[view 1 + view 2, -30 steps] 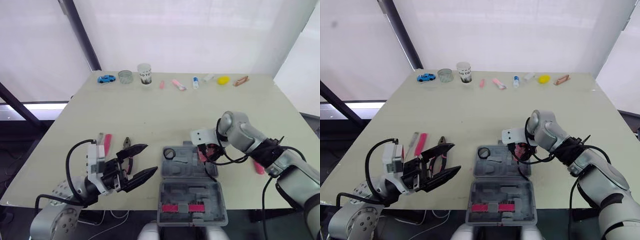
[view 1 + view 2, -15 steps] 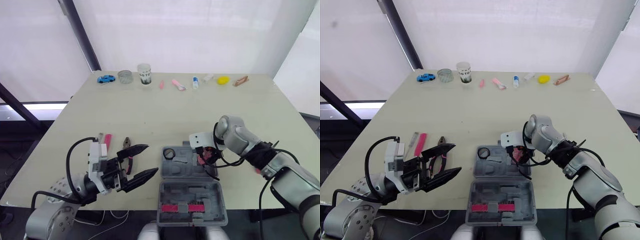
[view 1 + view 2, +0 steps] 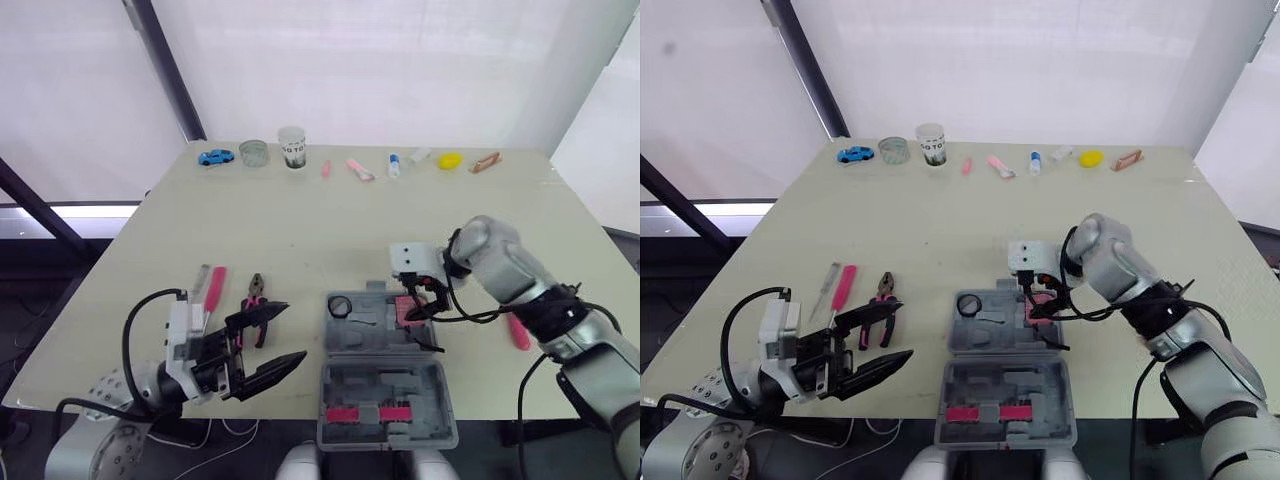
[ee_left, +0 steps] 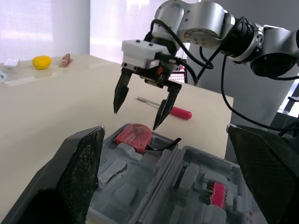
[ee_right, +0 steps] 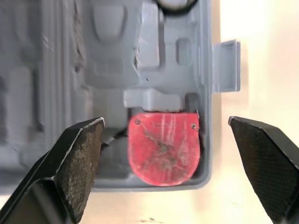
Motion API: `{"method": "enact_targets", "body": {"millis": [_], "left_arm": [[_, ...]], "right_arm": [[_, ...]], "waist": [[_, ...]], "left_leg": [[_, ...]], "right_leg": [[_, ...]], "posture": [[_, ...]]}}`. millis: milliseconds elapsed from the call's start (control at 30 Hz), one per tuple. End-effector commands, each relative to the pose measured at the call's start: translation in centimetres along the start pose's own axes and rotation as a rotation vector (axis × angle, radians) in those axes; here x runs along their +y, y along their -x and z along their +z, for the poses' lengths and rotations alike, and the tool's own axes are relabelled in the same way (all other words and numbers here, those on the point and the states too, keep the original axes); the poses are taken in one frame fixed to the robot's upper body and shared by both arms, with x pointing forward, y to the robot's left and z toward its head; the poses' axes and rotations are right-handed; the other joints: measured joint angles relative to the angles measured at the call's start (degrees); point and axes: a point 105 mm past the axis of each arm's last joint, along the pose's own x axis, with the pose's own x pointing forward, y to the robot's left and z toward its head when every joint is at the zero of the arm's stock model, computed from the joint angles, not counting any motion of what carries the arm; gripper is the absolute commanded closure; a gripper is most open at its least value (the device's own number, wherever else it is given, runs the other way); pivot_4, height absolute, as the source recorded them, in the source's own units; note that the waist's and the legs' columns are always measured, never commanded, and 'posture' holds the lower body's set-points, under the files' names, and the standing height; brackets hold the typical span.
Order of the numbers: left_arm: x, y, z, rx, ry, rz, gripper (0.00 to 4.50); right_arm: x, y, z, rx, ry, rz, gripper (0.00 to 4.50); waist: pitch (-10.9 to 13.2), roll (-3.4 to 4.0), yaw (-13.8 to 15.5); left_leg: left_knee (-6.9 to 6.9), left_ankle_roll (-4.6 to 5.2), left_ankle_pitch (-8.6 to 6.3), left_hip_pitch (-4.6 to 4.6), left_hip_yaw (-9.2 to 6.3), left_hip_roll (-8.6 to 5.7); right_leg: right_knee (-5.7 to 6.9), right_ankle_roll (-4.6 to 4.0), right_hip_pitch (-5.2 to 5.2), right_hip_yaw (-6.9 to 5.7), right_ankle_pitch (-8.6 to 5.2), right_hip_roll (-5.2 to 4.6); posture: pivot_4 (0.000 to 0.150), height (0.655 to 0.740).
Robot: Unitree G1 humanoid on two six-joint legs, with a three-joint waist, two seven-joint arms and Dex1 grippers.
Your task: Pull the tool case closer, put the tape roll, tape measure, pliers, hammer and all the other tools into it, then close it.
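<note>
The grey tool case (image 3: 386,388) lies open near the table's front edge. A red tape measure (image 5: 164,149) rests in a pocket at its far right corner, and a tape roll (image 3: 339,306) sits at its far left. My right gripper (image 3: 426,318) hangs open just above the tape measure, holding nothing. Left of the case, my left gripper (image 3: 274,340) is open and empty near the table edge. Just beyond it lie the pink-handled pliers (image 3: 255,298), partly hidden by its upper finger. A pink-handled screwdriver (image 3: 214,285) lies further left.
Another pink-handled tool (image 3: 518,331) lies right of the case, behind my right arm. Along the far edge stand a blue toy car (image 3: 211,157), a glass jar (image 3: 253,152), a cup (image 3: 291,147) and several small items. Pink bits (image 3: 362,415) sit in the case's near half.
My right gripper has let go of the tape measure, which now lies in the case, and has lifted slightly with its fingers spread. My left gripper has barely moved.
</note>
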Motion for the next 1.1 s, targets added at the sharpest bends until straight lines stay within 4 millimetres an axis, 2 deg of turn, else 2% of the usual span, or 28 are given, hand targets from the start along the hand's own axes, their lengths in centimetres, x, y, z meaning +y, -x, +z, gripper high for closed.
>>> {"method": "enact_targets", "body": {"millis": [33,67,100,233,400,600,900,1100], "left_arm": [[0.0,0.5,0.2,-0.017,-0.028,0.004,0.00],[0.0,0.6,0.1,-0.017,-0.027,0.003,0.00],[0.1,0.7,0.1,-0.017,-0.027,0.002,0.00],[0.2,0.9,0.0,-0.014,-0.028,-0.004,0.00],[0.4,1.4,-0.1,-0.007,-0.030,-0.008,0.00],[0.6,1.8,-0.2,0.001,-0.032,-0.011,0.00],[0.8,2.1,-0.6,0.007,-0.031,-0.010,0.00],[1.1,2.0,-1.1,0.010,-0.030,0.002,0.00]], "right_arm": [[-0.9,1.5,1.0,-0.275,-0.040,-0.112,0.41],[-0.7,1.3,0.4,-0.288,-0.072,-0.117,0.54],[-0.4,1.1,-0.2,-0.284,-0.088,-0.107,0.91],[0.2,0.3,-1.6,-0.300,-0.117,-0.114,2.70],[0.0,-0.1,-2.3,-0.347,-0.141,-0.164,2.70],[-0.1,-0.4,-4.0,-0.350,-0.177,-0.211,2.70],[0.9,-1.6,-6.8,-0.319,-0.241,-0.246,2.70],[1.6,-4.3,-11.4,-0.154,-0.331,-0.285,2.70]], "waist": [[0.02,0.03,-0.05],[0.01,0.01,-0.05],[0.02,0.04,-0.07],[0.03,0.04,-0.20],[0.02,0.04,-0.21],[0.02,0.04,-0.08],[0.02,0.04,-0.12],[-0.08,-0.07,-0.16]], "left_leg": [[-0.01,0.00,0.00,0.01,0.03,0.00],[-0.02,0.00,0.00,0.01,0.03,0.00],[-0.01,0.00,0.00,0.02,0.02,0.00],[-0.01,0.00,0.00,0.03,0.05,0.00],[-0.01,0.01,0.00,0.04,0.05,0.01],[-0.01,0.01,0.00,0.02,0.05,0.02],[-0.01,0.01,0.00,0.03,0.06,0.02],[-0.01,0.01,0.00,0.13,0.07,0.03]], "right_leg": [[-0.03,0.00,0.01,0.02,0.00,0.00],[-0.03,0.00,0.01,0.02,0.00,0.00],[-0.03,0.01,0.03,0.01,0.00,0.01],[-0.03,0.01,0.01,0.04,0.00,0.01],[-0.02,0.01,0.01,0.06,0.00,0.03],[-0.04,0.01,0.02,0.05,0.00,0.02],[-0.04,0.02,0.02,0.07,0.00,0.03],[-0.04,0.01,0.12,0.09,0.00,0.04]], "posture": [[0.150,0.7400],[0.150,0.7400],[0.150,0.7400],[0.150,0.7400],[0.150,0.7400],[0.150,0.7400],[0.150,0.7400],[0.150,0.7400]]}}
